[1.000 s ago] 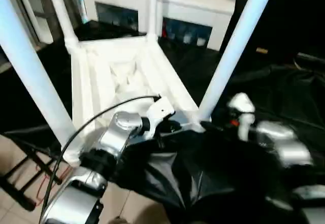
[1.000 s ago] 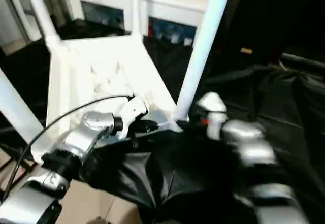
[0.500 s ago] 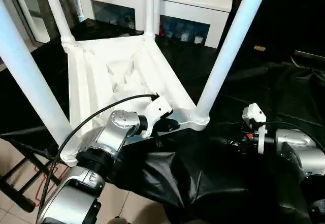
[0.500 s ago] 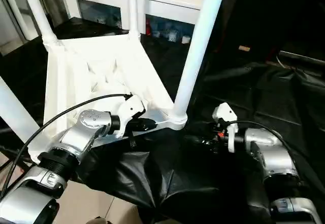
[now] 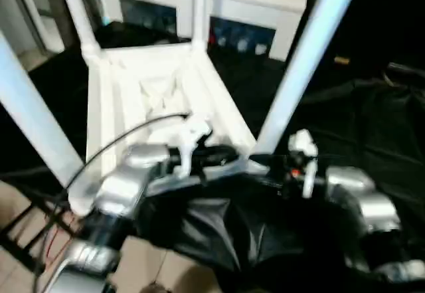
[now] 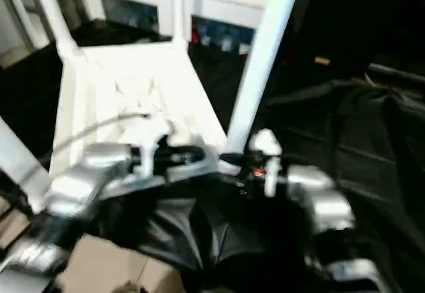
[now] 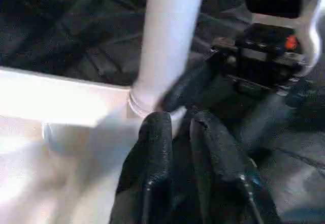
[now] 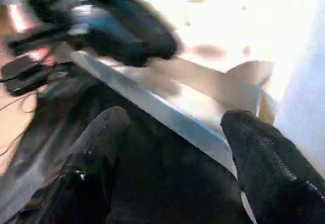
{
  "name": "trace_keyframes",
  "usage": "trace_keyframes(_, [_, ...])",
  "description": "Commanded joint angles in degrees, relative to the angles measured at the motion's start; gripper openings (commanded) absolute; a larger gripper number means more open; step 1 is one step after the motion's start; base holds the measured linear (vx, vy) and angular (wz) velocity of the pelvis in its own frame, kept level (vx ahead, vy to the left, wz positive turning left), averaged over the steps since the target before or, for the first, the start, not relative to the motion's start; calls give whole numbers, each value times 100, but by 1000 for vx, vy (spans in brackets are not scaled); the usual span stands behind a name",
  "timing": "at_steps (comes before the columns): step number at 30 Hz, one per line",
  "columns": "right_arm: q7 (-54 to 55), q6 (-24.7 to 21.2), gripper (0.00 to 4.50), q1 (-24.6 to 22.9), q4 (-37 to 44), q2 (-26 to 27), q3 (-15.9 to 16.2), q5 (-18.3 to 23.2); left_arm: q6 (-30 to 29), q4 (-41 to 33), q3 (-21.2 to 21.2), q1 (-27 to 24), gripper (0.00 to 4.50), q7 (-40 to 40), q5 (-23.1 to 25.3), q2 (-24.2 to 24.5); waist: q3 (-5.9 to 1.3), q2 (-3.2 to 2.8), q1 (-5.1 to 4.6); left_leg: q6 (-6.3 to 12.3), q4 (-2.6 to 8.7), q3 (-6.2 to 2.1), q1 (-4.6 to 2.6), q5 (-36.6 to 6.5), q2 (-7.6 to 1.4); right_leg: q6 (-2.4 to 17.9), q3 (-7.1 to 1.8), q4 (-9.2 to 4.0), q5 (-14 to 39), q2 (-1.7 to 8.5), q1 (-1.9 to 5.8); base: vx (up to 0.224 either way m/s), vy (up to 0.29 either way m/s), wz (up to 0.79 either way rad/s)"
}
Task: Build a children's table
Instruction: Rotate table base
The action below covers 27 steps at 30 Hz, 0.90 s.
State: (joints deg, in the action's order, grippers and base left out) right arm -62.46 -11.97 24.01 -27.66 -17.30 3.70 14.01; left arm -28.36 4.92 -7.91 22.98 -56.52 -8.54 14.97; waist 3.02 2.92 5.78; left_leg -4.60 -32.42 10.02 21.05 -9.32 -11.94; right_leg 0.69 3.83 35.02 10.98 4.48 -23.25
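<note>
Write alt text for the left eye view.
An upside-down white plastic tabletop with ribbed underside lies on black cloth, its white tube legs pointing up. Two silver robot arms reach toward its near corner, beneath one leg. A white cabinet stands behind.

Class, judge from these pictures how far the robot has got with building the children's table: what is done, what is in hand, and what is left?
Done: the tabletop lies underside up on the black cloth, with four legs standing in its corner sockets, such as the near right leg.
In hand: both grippers are at that leg's corner; the right gripper is open facing the tabletop's edge, and the left gripper is beside the leg's base.
Left: probably turning the table upright.
</note>
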Motion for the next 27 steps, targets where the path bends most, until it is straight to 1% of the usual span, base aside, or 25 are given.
trace_keyframes(1, [422,110,335,125,-204,46,-83,-141,-335,-501,19,-232,110,97,-155,44,-310,29,2,161,359,1,-51,-1323,-155,1205,-233,-455,1434,357,281,0,0,0])
trace_keyframes(2, [433,115,335,127,-209,51,-84,-143,-345,-524,16,-248,116,101,-161,48,-308,5,2,116,364,-2,-71,-1429,-157,1126,-245,-474,1585,349,266,0,0,0])
trace_keyframes(3, [532,155,335,151,-248,100,-99,-164,-420,-711,-1,-382,116,137,-203,76,-305,25,-7,115,365,3,-65,-1451,-150,1072,-247,-490,1626,337,267,0,0,0])
trace_keyframes(4, [792,201,335,221,-357,199,-141,-210,-487,-992,-21,-623,134,208,-265,75,-302,13,-5,82,385,-14,-64,-1435,-167,1045,-250,-467,1518,337,265,0,0,0])
trace_keyframes(5, [1288,299,335,354,-607,332,-201,-337,-423,-1275,-78,-940,144,389,-220,9,-304,102,-20,73,384,-9,-59,-1423,-181,1052,-247,-459,1484,340,262,0,0,0])
trace_keyframes(6, [1505,324,335,412,-721,381,-228,-391,-358,-1352,-106,-1050,150,471,-170,-22,-301,71,-19,45,391,-27,-48,-1417,-188,1077,-248,-434,1512,370,259,0,0,0])
trace_keyframes(7, [1706,347,335,459,-820,420,-250,-441,-336,-1458,-138,-1155,150,565,-126,-44,-282,63,-53,30,407,-15,-31,-1450,-165,1037,-249,-465,1615,340,261,0,0,0])
trace_keyframes(8, [1903,400,335,522,-937,483,-290,-462,-320,-1564,-163,-1279,156,680,-97,-103,-310,45,-38,-7,378,-9,-86,-1451,-170,1005,-260,-459,1584,336,235,0,0,0])
trace_keyframes(9, [1966,419,335,544,-976,505,-303,-467,-315,-1598,-171,-1320,171,718,-89,-125,-306,102,-56,2,376,8,-90,-1445,-177,1016,-263,-470,1528,329,223,0,0,0])
trace_keyframes(10, [2388,532,335,680,-1238,630,-369,-522,-303,-1869,-225,-1564,171,941,-61,-240,-300,121,-56,7,379,7,-60,-1443,-156,964,-261,-465,1535,316,248,0,0,0])
trace_keyframes(11, [2388,532,335,680,-1238,630,-369,-522,-303,-1869,-225,-1564,179,941,-61,-240,-302,131,-60,-12,384,-5,-47,-1409,-167,940,-263,-443,1501,337,255,0,0,0])
trace_keyframes(13, [2883,624,335,866,-1610,750,-396,-620,-367,-2172,-295,-1817,193,1122,-100,-315,-310,145,-73,-51,376,0,-60,-1341,-168,919,-261,-433,1346,321,240,0,0,0])
trace_keyframes(14, [3098,664,335,955,-1782,788,-388,-680,-380,-2284,-309,-1914,201,1184,-124,-333,-310,178,-76,-45,367,12,-64,-1303,-157,894,-258,-425,1199,292,245,0,0,0])
trace_keyframes(15, [3284,747,335,1048,-1965,824,-394,-738,-423,-2404,-311,-2016,209,1238,-168,-330,-316,209,-72,-43,360,12,-71,-1301,-165,913,-257,-406,1144,300,239,0,0,0])
trace_keyframes(16, [3411,805,335,1116,-2093,852,-410,-768,-419,-2478,-309,-2089,216,1263,-186,-312,-306,203,-85,-54,369,10,-48,-1314,-151,899,-253,-405,1161,297,250,0,0,0])
trace_keyframes(17, [3537,850,335,1192,-2220,877,-433,-786,-401,-2530,-286,-2156,220,1263,-198,-280,-303,209,-83,-68,359,15,-59,-1375,-146,858,-259,-409,1247,300,235,0,0,0])
trace_keyframes(18, [3706,910,335,1289,-2376,890,-441,-834,-414,-2592,-270,-2232,228,1201,-244,-203,-304,218,-77,-68,360,19,-63,-1385,-140,821,-258,-420,1271,292,237,0,0,0])
trace_keyframes(19, [3998,1007,335,1464,-2659,897,-448,-917,-402,-2722,-257,-2395,236,1078,-287,-12,-303,232,-80,-78,355,17,-61,-1394,-140,779,-259,-410,1279,286,228,0,0,0])
trace_keyframes(20, [4032,1011,335,1485,-2690,896,-451,-924,-411,-2742,-249,-2419,252,1049,-308,16,-307,224,-85,-101,360,12,-65,-1436,-137,753,-253,-401,1323,283,225,0,0,0])
trace_keyframes(21, [4244,1057,335,1623,-2913,894,-478,-966,-477,-2889,-200,-2587,252,894,-449,196,-300,236,-85,-112,355,16,-68,-1452,-130,719,-255,-395,1357,280,217,0,0,0])
trace_keyframes(22, [4294,1070,335,1658,-2972,892,-489,-973,-502,-2931,-181,-2638,257,848,-492,253,-303,237,-89,-119,359,13,-67,-1463,-133,715,-254,-396,1364,281,220,0,0,0])
trace_keyframes(23, [4387,1090,335,1737,-3089,883,-518,-974,-539,-2991,-135,-2741,262,696,-564,425,-295,217,-79,-150,354,21,-83,-1526,-126,694,-255,-403,1411,267,195,0,0,0])
trace_keyframes(24, [4445,1098,335,1782,-3154,874,-539,-970,-577,-3031,-106,-2811,269,588,-606,550,-290,243,-100,-151,358,25,-76,-1564,-127,688,-259,-402,1428,259,193,0,0,0])
trace_keyframes(25, [4527,1116,335,1851,-3256,863,-564,-966,-601,-3072,-60,-2896,279,462,-648,715,-299,221,-84,-173,360,20,-82,-1566,-125,674,-259,-392,1417,261,198,0,0,0])
trace_keyframes(27, [4689,1210,335,2015,-3500,844,-646,-955,-649,-3135,159,-3080,298,258,-768,1042,-298,212,-96,-206,357,15,-75,-1600,-120,677,-258,-376,1368,253,196,0,0,0])
